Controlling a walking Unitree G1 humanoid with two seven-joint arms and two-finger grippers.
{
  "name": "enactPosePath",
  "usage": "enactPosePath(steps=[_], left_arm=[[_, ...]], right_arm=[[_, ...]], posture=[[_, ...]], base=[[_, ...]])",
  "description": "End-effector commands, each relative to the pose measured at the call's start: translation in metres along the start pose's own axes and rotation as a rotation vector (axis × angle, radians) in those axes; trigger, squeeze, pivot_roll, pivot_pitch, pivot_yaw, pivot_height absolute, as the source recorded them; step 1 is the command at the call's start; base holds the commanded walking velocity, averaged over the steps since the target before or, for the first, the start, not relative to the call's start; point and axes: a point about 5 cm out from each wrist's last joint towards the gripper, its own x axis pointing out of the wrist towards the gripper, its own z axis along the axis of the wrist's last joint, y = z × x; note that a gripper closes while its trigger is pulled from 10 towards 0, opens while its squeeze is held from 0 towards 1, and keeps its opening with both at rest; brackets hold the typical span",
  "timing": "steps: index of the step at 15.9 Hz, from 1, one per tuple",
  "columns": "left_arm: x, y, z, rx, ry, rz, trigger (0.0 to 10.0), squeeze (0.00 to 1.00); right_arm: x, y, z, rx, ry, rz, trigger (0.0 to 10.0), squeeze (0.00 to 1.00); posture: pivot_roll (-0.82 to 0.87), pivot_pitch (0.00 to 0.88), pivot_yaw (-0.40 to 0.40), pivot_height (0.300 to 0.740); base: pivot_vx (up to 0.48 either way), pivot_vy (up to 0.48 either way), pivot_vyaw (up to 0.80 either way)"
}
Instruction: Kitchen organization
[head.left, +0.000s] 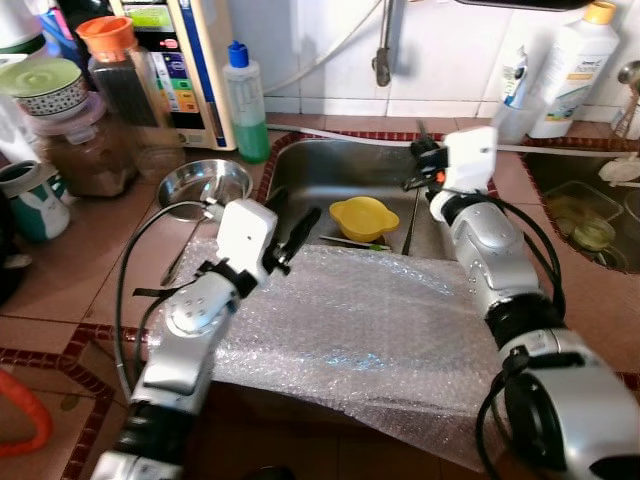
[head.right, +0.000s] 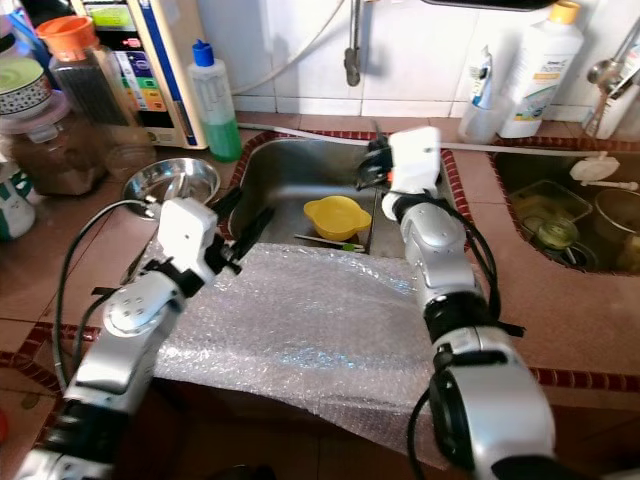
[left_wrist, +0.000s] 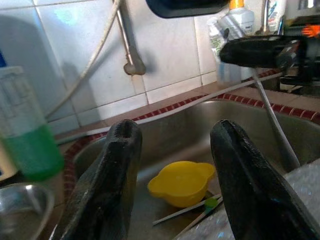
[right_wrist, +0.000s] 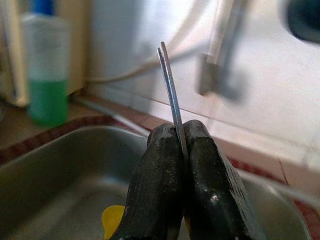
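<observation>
Steel sink (head.left: 300, 170) w/ yellow plastic bowl (head.left: 363, 217) inside, not cleared yet. Right gripper (right_wrist: 181, 150) pinched on thin metal stick (right_wrist: 170, 85) over it. Left gripper (left_wrist: 172, 175) wide apart by bubble wrap sheet (head.left: 350, 320).

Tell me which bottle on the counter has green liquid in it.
The blue-capped bottle left of the sink. The white bottle on the right has an orange cap and no green.

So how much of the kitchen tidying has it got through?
Little looks finished. In hand: the right gripper is shut on thin metal chopsticks above the steel sink. The left gripper is open over the sink's near edge. Left: a yellow plastic bowl and a green-tipped stick lie in the sink.
</observation>
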Motion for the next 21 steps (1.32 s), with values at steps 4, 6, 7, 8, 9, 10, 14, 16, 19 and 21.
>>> enactPosePath(steps=[4,6,7,8,9,10,14,16,19,21], left_arm=[[-0.020,0.002,-0.004,0.030,0.063,-0.012,10.0,1.00],[-0.025,0.003,-0.004,0.030,0.075,0.012,10.0,1.00],[-0.026,0.004,-0.004,0.035,0.080,0.021,10.0,1.00],[-0.026,0.004,-0.004,0.035,0.082,0.027,10.0,1.00],[-0.027,0.004,-0.004,0.033,0.086,0.036,10.0,1.00],[-0.028,0.004,-0.003,0.034,0.089,0.041,10.0,1.00],[-0.029,0.005,-0.003,0.036,0.099,0.052,10.0,1.00],[-0.030,0.004,-0.004,0.036,0.112,0.059,10.0,1.00],[-0.029,0.006,-0.005,0.046,0.122,0.071,10.0,1.00],[-0.026,0.016,-0.006,0.072,0.137,0.130,10.0,1.00]], right_arm=[[-0.015,0.002,-0.040,-0.263,0.204,0.112,0.0,0.00],[-0.021,0.002,-0.050,-0.391,0.255,0.141,0.0,0.00],[-0.022,0.001,-0.052,-0.437,0.267,0.147,0.0,0.00],[-0.022,0.000,-0.052,-0.455,0.273,0.143,0.0,0.00],[-0.023,-0.001,-0.055,-0.512,0.302,0.157,0.0,0.00],[-0.023,0.000,-0.056,-0.517,0.312,0.165,4.2,0.00],[-0.028,0.005,-0.066,-0.515,0.378,0.215,10.0,1.00],[-0.030,0.007,-0.070,-0.502,0.398,0.243,10.0,1.00],[-0.031,0.006,-0.070,-0.488,0.407,0.241,10.0,1.00],[-0.027,0.002,-0.064,-0.388,0.390,0.200,10.0,1.00]], posture=[[0.13,0.060,0.079,0.740],[0.14,0.060,0.079,0.740],[0.15,0.057,0.078,0.740],[0.15,0.058,0.078,0.740],[0.15,0.058,0.079,0.740],[0.15,0.058,0.079,0.740],[0.15,0.059,0.079,0.740],[0.15,0.062,0.077,0.740],[0.15,0.065,0.075,0.740],[0.15,0.065,0.072,0.740]], base=[[0.000,0.000,0.00],[0.000,0.000,0.00],[0.000,0.000,0.00],[0.000,0.000,0.00],[0.000,0.000,0.00],[0.000,0.000,0.00],[0.000,0.000,0.00],[0.000,0.000,0.00],[0.000,0.000,0.00],[0.000,0.000,0.00]])
